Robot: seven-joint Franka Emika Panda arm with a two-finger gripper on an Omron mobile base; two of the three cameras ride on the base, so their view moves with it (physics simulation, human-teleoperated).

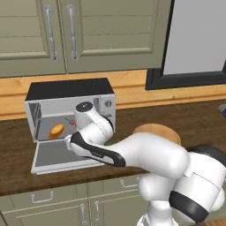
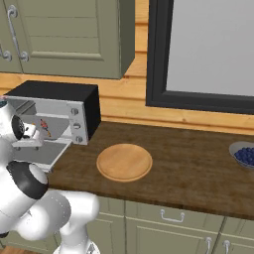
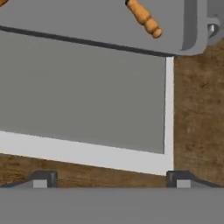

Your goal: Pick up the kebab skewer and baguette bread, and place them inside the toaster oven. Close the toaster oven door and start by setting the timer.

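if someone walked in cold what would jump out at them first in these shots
The toaster oven at the back left of the counter stands with its door dropped flat, and the golden baguette bread and the kebab skewer lie inside. The white arm reaches over that door, its gripper open and holding nothing. To the right, a round wooden plate sits bare on the dark counter.

No readable text or labels.

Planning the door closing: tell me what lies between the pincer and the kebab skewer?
The lowered toaster oven door, glass up, in the hand view.
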